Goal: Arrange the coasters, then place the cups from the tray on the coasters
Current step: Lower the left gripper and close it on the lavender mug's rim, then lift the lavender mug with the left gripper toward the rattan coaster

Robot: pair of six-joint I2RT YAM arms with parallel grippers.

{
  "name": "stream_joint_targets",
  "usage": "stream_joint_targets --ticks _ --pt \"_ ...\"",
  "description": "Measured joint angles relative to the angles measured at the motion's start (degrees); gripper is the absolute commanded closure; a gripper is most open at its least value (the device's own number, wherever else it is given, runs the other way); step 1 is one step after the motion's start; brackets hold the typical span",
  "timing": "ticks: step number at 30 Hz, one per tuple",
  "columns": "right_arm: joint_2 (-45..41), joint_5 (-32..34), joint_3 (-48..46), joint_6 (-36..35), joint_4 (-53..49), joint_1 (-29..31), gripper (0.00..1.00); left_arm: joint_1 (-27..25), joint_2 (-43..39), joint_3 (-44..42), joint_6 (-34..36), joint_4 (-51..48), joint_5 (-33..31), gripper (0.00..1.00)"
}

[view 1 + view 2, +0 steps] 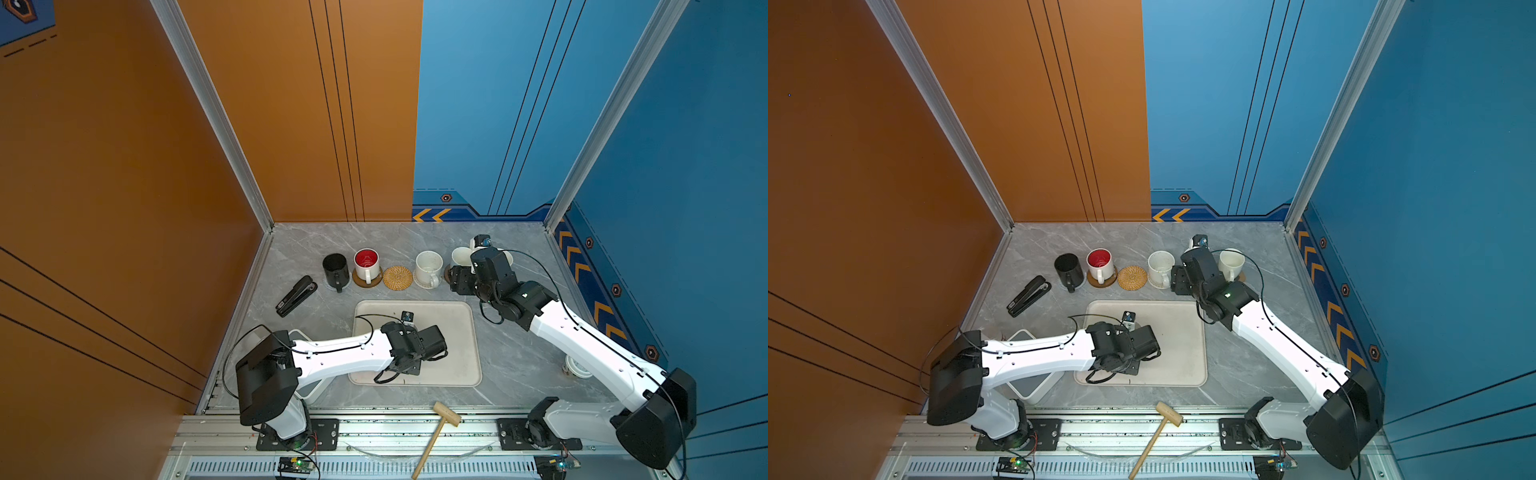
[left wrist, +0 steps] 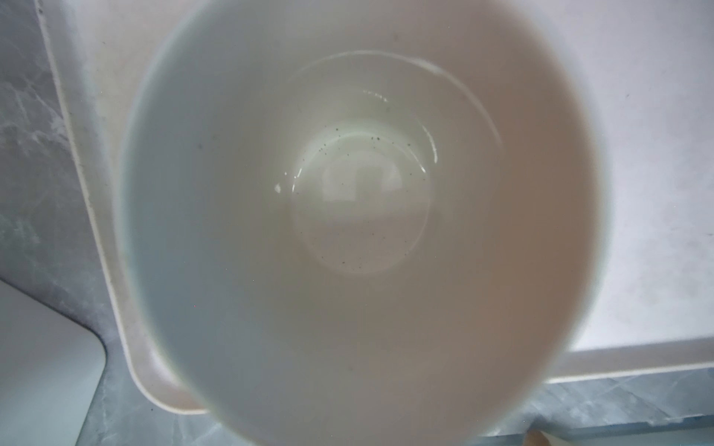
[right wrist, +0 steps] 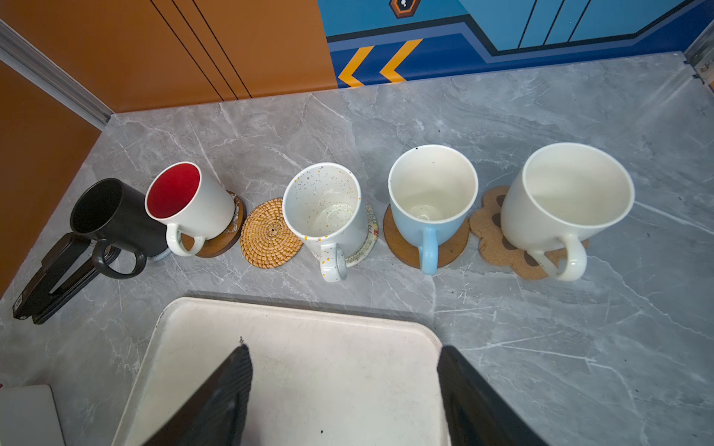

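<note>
In the right wrist view a row stands behind the tray [image 3: 185, 347]: black cup [image 3: 104, 208], red-inside cup [image 3: 185, 200] on a dark brown coaster [image 3: 228, 239], bare rattan coaster [image 3: 268, 233], speckled cup [image 3: 324, 208] on a pale patterned coaster [image 3: 367, 239], light blue cup [image 3: 429, 200] on a brown coaster [image 3: 402, 243], cream cup [image 3: 564, 200] on the paw coaster [image 3: 490, 224]. My right gripper [image 3: 344, 370] hangs open over the tray's far right corner. My left gripper [image 1: 417, 347] points down over the tray; a pale cup's inside [image 2: 359, 216] fills its wrist view and hides the fingers.
A black stapler [image 1: 295, 296] lies left of the row. A white-and-grey square device [image 1: 1027, 386] sits under the left arm. A white-lidded jar [image 1: 575, 368] stands at the right, partly behind the right arm. A wooden mallet [image 1: 440, 428] lies across the front rail.
</note>
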Motion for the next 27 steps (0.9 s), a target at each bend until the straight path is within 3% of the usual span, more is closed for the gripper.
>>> stream_joint_targets --ticks 15,27 --pt "0.3 -0.6 0.0 0.0 0.0 -1.0 0.25 9.9 0.2 5.2 9.0 1.5 -3.0 1.0" --pt "2.0 -1.5 0.0 0.0 0.0 -1.5 0.25 17.9 6.1 11.1 16.2 5.2 -2.9 1.0"
